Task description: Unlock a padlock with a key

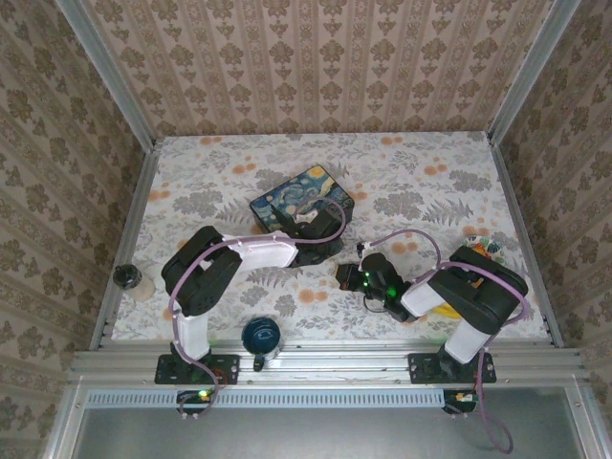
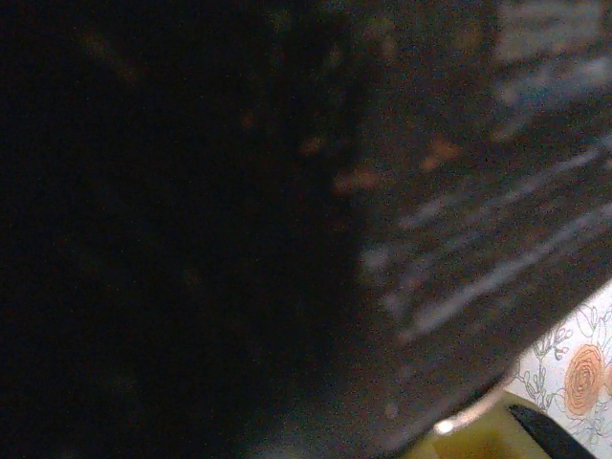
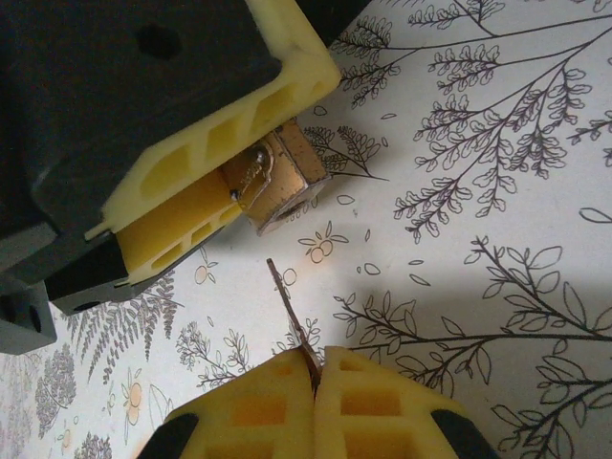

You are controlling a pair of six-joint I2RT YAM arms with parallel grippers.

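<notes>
In the right wrist view the small brass padlock (image 3: 284, 184) hangs just above the cloth. Its silvery shackle end is pinched between the yellow fingers (image 3: 239, 124) of my left gripper (image 1: 323, 251), which is shut on it. My right gripper (image 3: 316, 361) is shut on the slim dark key (image 3: 290, 306). The key's tip points up at the padlock's lower face, a short gap away. The Starry Night tin (image 1: 301, 201) lies just behind both grippers. In the left wrist view the tin (image 2: 459, 220) is a dark blur very close up.
A floral cloth (image 1: 421, 182) covers the table, with wallpapered walls on three sides. A black-and-white spool (image 1: 129, 279) sits at the left edge and a dark blue round object (image 1: 260, 335) at the front. A small colourful item (image 1: 485, 247) lies by the right arm.
</notes>
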